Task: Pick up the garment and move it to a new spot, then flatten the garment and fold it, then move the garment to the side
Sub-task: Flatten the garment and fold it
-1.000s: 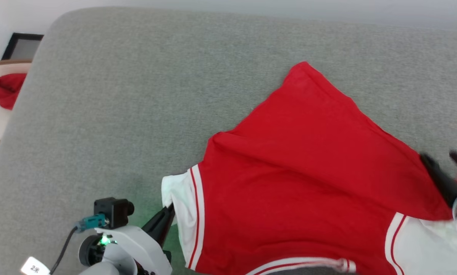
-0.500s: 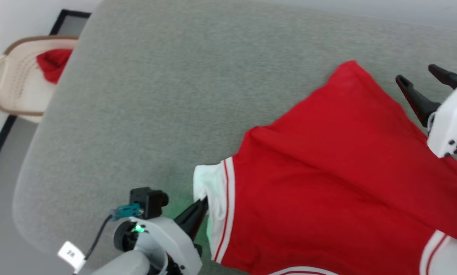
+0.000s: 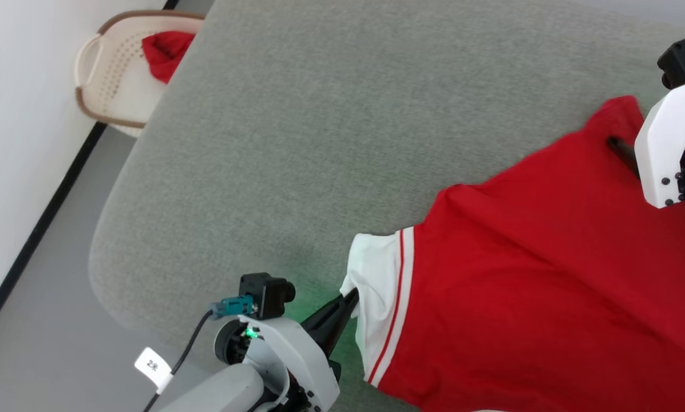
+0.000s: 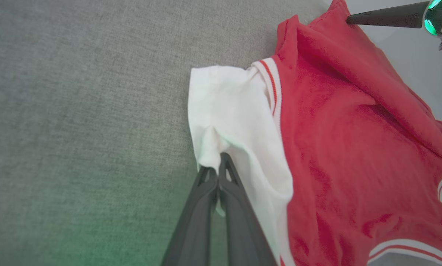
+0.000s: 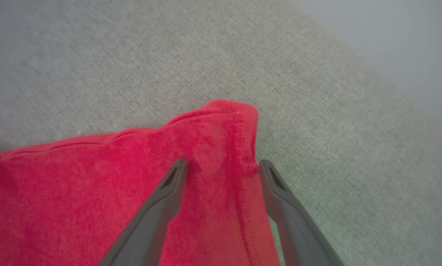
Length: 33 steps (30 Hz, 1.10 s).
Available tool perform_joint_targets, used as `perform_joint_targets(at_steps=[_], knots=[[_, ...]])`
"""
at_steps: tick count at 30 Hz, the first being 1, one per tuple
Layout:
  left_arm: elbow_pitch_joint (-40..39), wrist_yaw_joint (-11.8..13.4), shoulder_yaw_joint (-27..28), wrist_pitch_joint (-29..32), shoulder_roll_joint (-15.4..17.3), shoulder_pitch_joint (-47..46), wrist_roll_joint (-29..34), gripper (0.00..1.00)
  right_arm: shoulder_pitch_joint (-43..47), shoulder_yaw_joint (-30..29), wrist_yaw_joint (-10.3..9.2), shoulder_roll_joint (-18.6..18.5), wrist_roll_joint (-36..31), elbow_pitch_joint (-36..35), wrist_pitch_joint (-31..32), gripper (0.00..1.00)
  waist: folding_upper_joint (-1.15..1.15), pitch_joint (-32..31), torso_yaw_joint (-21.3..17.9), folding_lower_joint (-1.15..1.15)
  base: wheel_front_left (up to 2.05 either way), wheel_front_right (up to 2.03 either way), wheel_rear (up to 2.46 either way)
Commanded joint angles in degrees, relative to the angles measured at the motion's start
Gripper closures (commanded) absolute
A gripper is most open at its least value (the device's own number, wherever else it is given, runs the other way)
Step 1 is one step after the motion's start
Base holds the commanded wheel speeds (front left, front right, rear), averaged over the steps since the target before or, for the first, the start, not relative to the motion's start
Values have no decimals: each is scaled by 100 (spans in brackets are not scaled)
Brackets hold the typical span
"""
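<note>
left gripper (image 4: 218, 166) is pinching the sleeve (image 4: 224, 107); right gripper (image 5: 222, 166), spread, is straddling the shirt (image 5: 76, 192) corner (image 5: 232, 114). it should be closing low, catching both layers.

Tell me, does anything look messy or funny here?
Yes. The shirt lies crooked and rumpled on the grey surface, not flat: a fold runs across its red body, and its white sleeve is bunched where the left gripper pinches it.
</note>
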Motion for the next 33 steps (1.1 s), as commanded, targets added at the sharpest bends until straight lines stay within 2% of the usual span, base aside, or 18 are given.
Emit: perform_joint_targets(at_steps=[1,7,8,9,16,22,25,33], knots=[[88,-73,-9,-36,-62,-59,18,100,-151,142,0,-37,40,212,61,0,0,132,202,0,0,0,0],[356,-225,-22,-97,-211,-104,0,100,-350,636,0,-27,125,1037,430,0,0,159,312,0,0,0,0],[387,-237,-25,-107,-235,-110,1,100,-369,691,-1,-13,151,1162,516,32,0,163,323,0,0,0,0],[416,-259,-26,-118,-253,-116,-2,100,-400,728,-2,3,176,1268,577,100,0,165,333,0,0,0,0],[606,-342,-7,-151,-300,-116,-30,100,-704,910,-3,41,297,1581,655,100,0,147,299,0,0,0,0],[595,-391,50,-46,-175,-70,-146,100,-1049,919,-3,88,459,1633,442,100,0,53,117,0,0,0,0],[422,-412,126,144,39,-180,-252,100,-1218,922,-2,144,537,1573,310,100,0,-9,-10,0,0,0,0],[-468,-33,375,830,1021,-865,-96,100,-1655,793,-3,234,745,1405,-198,100,0,-261,-399,0,0,0,0]])
